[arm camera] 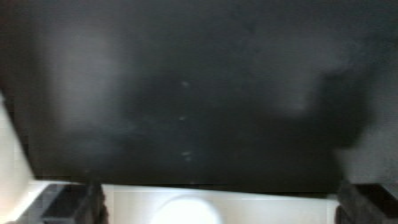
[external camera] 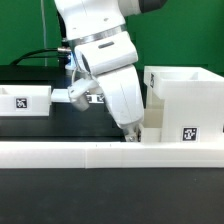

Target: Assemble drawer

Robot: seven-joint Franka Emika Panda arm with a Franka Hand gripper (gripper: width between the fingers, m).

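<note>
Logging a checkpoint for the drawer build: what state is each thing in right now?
Claw: open, low at the rail, holding nothing.
Right box: upright, open side up, beside the claw.
Left part: resting on the table, untouched.
Rail: lying along the front.

From where I stand, a green backdrop (external camera: 22,25) fills the far side at about ten o'clock in the exterior view, flat and evenly lit. Black cables (external camera: 30,55) trail in front of it near nine o'clock, running down toward the back edge of the table (external camera: 40,128). The table is matte black, and in the wrist view its top (arm camera: 178,100) gives back only a dull, cloudy sheen. A long low white rail (external camera: 70,152) runs straight across at six o'clock, and below it everything is dark. The light is soft and even.
</note>
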